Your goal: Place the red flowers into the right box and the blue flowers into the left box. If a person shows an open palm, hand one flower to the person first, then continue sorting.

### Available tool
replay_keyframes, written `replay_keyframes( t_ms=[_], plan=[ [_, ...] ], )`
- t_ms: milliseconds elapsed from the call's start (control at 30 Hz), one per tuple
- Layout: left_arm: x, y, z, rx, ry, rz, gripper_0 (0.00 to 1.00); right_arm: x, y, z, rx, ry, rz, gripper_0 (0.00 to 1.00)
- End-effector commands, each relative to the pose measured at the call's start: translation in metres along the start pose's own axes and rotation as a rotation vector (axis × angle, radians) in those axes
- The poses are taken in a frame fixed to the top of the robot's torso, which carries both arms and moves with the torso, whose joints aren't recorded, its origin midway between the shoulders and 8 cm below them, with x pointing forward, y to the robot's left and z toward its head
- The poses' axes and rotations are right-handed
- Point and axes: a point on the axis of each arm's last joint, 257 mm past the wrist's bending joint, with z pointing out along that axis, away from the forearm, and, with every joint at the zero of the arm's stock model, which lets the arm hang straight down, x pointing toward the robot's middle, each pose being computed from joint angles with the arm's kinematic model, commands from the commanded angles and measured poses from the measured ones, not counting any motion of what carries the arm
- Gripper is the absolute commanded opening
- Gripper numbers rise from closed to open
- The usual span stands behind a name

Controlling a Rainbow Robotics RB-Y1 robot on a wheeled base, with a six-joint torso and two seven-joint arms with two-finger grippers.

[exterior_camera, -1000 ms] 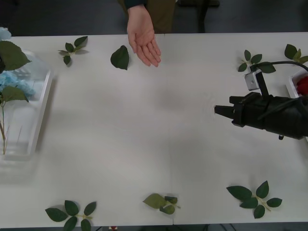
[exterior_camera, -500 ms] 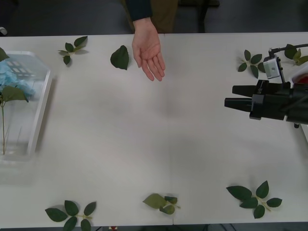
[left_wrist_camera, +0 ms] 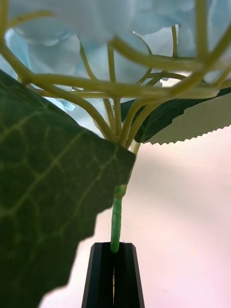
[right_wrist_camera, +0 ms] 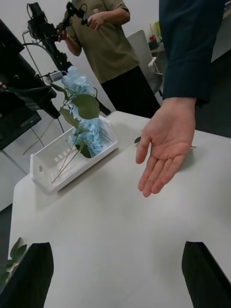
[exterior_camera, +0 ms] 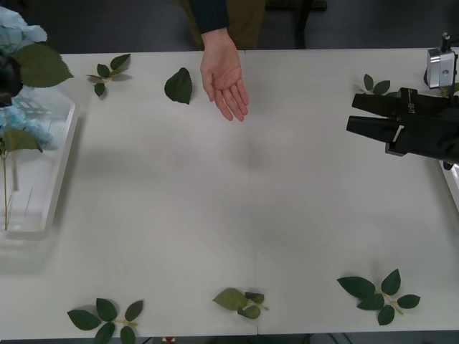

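The person's hand (exterior_camera: 225,81) lies palm-up at the far edge of the tabletop (exterior_camera: 237,208), so the handover comes first. The left claw (left_wrist_camera: 114,250) is clenched on the green stem of a blue hydrangea (left_wrist_camera: 115,43), held high above the left box (exterior_camera: 61,168) at the far left, where another blue hydrangea (exterior_camera: 25,125) lies.

To do this well, carry the stem across toward the palm, head leading and level. Lower it until the stem rests on the fingers, and only then loosen. Keep the big leaf (exterior_camera: 41,66) from catching the box rim.

The right claw (exterior_camera: 353,115) waits released at the right edge; the right box (exterior_camera: 452,183) is probably the white rim under it.
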Motion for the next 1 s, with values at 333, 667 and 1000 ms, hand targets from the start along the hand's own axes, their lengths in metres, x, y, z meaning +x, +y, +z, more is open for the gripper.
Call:
replay_keyframes(
  t_ms=[333, 667, 1000],
  plan=[
    [0.045, -0.209, -0.05, 0.509, -0.17, -0.039, 0.0, -0.004, 0.003, -0.016, -0.022, 0.11, -0.119, 0.78],
    [0.062, -0.311, -0.117, 0.984, -0.523, 0.225, 0.0, 0.015, 0.006, 0.0, -0.033, 0.129, -0.093, 0.77],
    [0.057, -0.354, -0.164, 1.187, -0.945, 0.357, 0.0, 0.03, 0.003, 0.012, -0.01, 0.157, -0.12, 0.78]
  ],
)
